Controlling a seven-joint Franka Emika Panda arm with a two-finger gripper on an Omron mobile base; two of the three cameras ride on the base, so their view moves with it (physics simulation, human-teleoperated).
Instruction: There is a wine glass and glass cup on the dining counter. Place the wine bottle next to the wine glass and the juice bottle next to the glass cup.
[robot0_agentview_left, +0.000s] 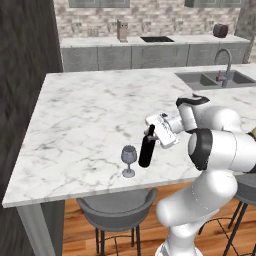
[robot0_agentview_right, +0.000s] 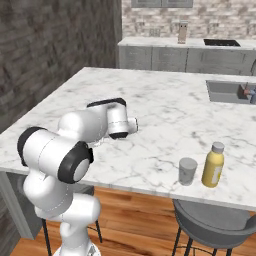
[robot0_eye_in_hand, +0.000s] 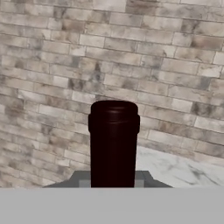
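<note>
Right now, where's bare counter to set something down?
Wide bare marble on the dining counter behind the wine glass and left of the sink. Crowded at the front edge: wine glass beside wine bottle, and glass cup beside juice bottle.

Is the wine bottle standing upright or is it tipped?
Slightly tipped: the wine bottle leans in the gripper beside the wine glass, neck up, on the dining counter.

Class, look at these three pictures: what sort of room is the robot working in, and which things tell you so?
Most likely a home kitchen: a marble island counter with an inset sink and curved tap, stools along its edge, and grey cabinets below a brick wall.
</note>
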